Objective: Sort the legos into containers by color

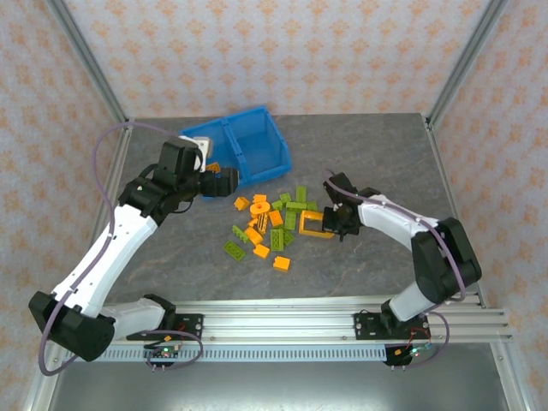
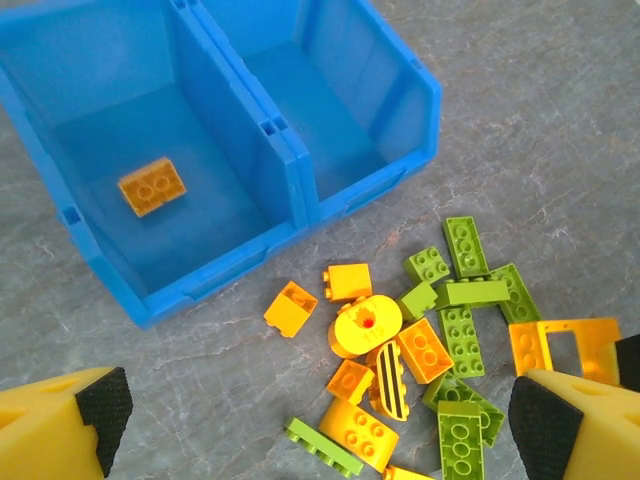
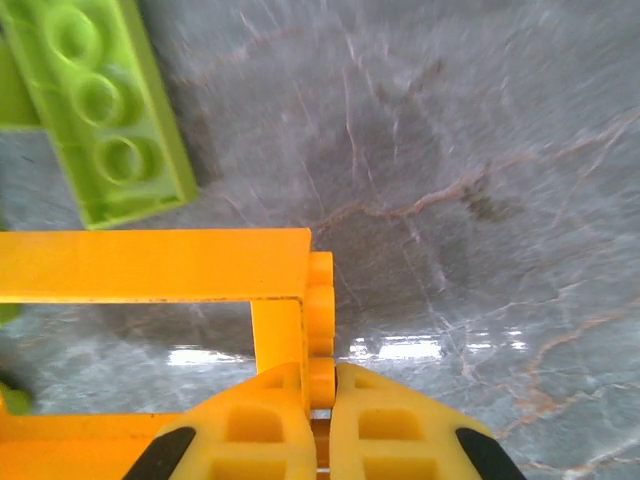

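The blue bin [image 1: 257, 114] lies at the table's back left, its two compartments split by a centre wall [image 2: 255, 130]. One orange brick [image 2: 152, 186] rests in the left compartment; the right one holds nothing. Loose orange and green legos [image 1: 270, 224] are scattered mid-table, and the same pile [image 2: 400, 340] lies below the left wrist camera. My left gripper [image 1: 224, 181] hovers open by the bin's front, fingers [image 2: 100, 410] wide apart with nothing between them. My right gripper [image 1: 340, 224] is shut on one side bar of the orange frame piece [image 3: 150, 265], which sits on the table.
A green brick [image 3: 100, 110] lies just beyond the frame piece. Bare grey tabletop [image 1: 385, 154] stretches right of the pile. Metal corner posts [image 1: 86, 60] and patterned walls enclose the table, and an aluminium rail [image 1: 282, 317] runs along the near edge.
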Action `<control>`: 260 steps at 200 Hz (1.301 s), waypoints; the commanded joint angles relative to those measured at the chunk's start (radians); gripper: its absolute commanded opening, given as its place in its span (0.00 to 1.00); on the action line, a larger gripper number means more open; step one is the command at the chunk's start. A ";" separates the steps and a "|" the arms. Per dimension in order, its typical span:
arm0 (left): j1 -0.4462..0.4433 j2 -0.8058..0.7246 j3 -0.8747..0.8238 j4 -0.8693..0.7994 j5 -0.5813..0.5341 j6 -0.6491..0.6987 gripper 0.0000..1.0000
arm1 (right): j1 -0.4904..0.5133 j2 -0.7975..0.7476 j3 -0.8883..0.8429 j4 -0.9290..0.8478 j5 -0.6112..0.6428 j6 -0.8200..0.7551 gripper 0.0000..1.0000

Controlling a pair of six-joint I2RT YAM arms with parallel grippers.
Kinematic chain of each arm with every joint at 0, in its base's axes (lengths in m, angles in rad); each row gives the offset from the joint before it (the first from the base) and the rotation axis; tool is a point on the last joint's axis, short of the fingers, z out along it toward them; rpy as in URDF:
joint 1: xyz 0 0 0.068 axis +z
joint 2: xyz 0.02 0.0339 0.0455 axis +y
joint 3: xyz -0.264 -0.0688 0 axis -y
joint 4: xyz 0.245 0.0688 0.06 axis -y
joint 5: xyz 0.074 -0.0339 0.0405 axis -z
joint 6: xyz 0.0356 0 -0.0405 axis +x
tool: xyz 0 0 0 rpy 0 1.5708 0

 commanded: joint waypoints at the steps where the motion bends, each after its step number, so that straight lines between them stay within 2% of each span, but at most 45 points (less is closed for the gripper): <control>1: -0.002 -0.072 0.031 -0.052 -0.041 0.099 1.00 | 0.035 -0.122 0.110 -0.032 0.096 0.011 0.00; 17: -0.002 -0.130 -0.023 0.012 -0.079 0.128 1.00 | 0.091 -0.124 0.213 -0.038 0.153 -0.026 0.00; 40: -0.001 -0.219 -0.126 0.107 -0.133 0.135 1.00 | 0.171 -0.045 0.413 -0.042 0.204 -0.066 0.00; 58: -0.002 -0.270 -0.145 0.100 -0.206 0.130 1.00 | 0.233 0.061 0.558 -0.020 0.260 -0.086 0.00; 92: 0.000 -0.342 -0.162 0.056 -0.468 0.114 1.00 | 0.345 0.318 0.861 -0.028 0.449 -0.073 0.00; 110: 0.007 -0.356 -0.154 0.031 -0.522 0.117 1.00 | 0.381 0.468 1.037 -0.077 0.534 -0.035 0.00; 139: 0.018 -0.374 -0.154 0.024 -0.519 0.117 1.00 | 0.412 0.723 1.369 -0.187 0.580 0.002 0.00; 160: 0.024 -0.378 -0.155 0.022 -0.512 0.113 1.00 | 0.422 0.868 1.539 -0.208 0.596 0.018 0.00; 215: 0.048 -0.377 -0.164 0.032 -0.446 0.094 1.00 | 0.422 1.034 1.631 -0.051 0.530 0.017 0.03; 239: 0.060 -0.374 -0.165 0.034 -0.425 0.088 1.00 | 0.422 1.086 1.713 -0.069 0.536 0.045 0.14; 260: 0.072 -0.373 -0.166 0.033 -0.418 0.091 1.00 | 0.422 1.090 1.714 -0.069 0.543 0.064 0.26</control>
